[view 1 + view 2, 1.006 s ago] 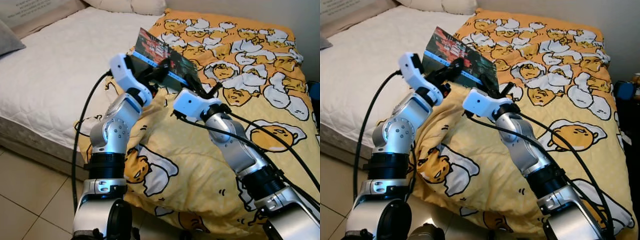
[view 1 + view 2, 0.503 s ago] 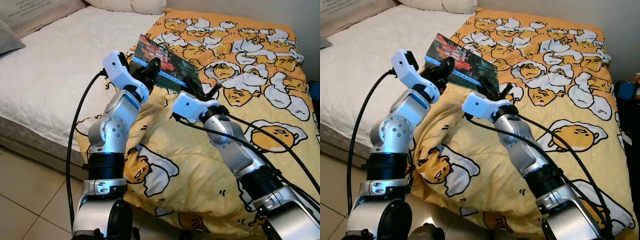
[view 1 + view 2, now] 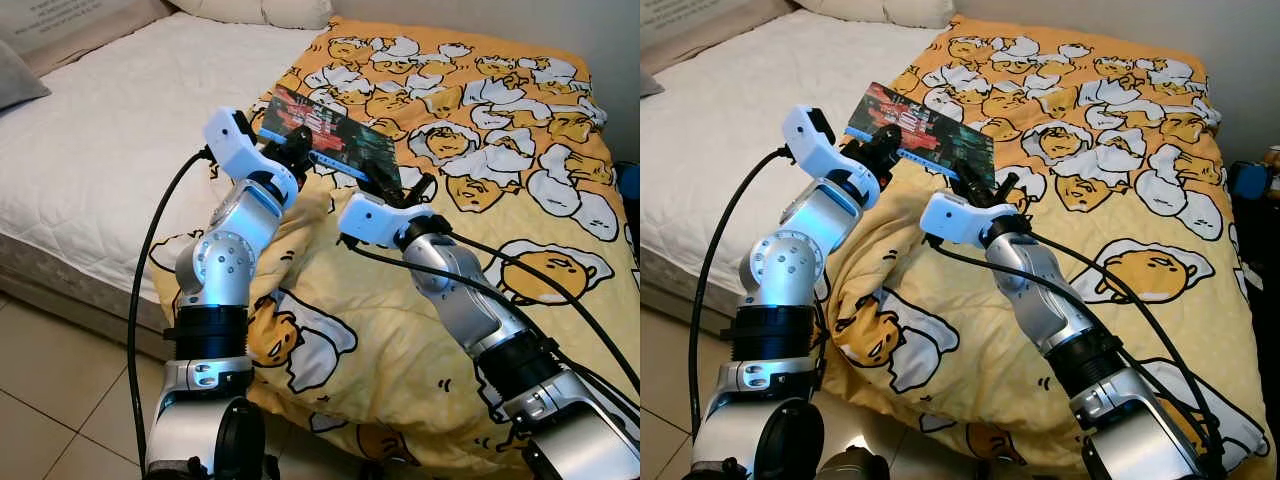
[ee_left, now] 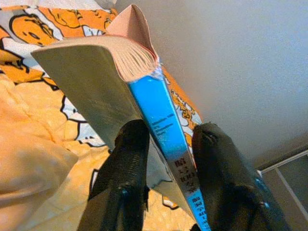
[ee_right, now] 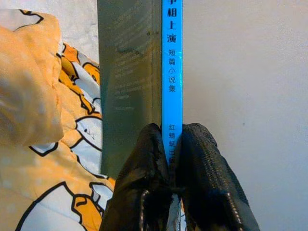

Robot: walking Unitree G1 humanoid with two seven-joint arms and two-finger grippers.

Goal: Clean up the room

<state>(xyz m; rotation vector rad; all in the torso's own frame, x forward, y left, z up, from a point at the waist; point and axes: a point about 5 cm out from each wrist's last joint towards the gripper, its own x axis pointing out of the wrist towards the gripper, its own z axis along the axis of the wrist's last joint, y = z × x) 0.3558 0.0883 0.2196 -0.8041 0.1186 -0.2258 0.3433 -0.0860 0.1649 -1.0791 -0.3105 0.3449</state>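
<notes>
— Yellow-orange blanket point(image 3: 430, 290), printed with cartoon egg figures, covers the right part of the bed point(image 3: 110, 150); the left part is bare white quilted mattress. Where is the book?

— The book point(image 3: 325, 140) is held up over the blanket, near the line where the blanket meets the white mattress. Its dark cover with red lettering faces up and its bright blue spine faces the robot.

— Which pincer has it?

— Both. The left pincer point(image 3: 298, 150) grips the left end; in the left wrist view its two black fingers point(image 4: 126, 163) sit on either side of the blue spine, with the page edges fanning out beyond them. The right pincer point(image 3: 388, 188) is clamped on the right end; in the right wrist view its fingers point(image 5: 202, 159) are pressed together on the spine, which carries printed characters.

— Does the book touch the blanket?

— From the head views it seems to be lifted well above the blanket, tilted, with its far edge higher.

— Anything else around?

— A pillow point(image 3: 260, 10) at the head of the bed, tiled floor point(image 3: 50, 420) at the lower left, and black cables point(image 3: 150, 260) running along both silver arms.
</notes>
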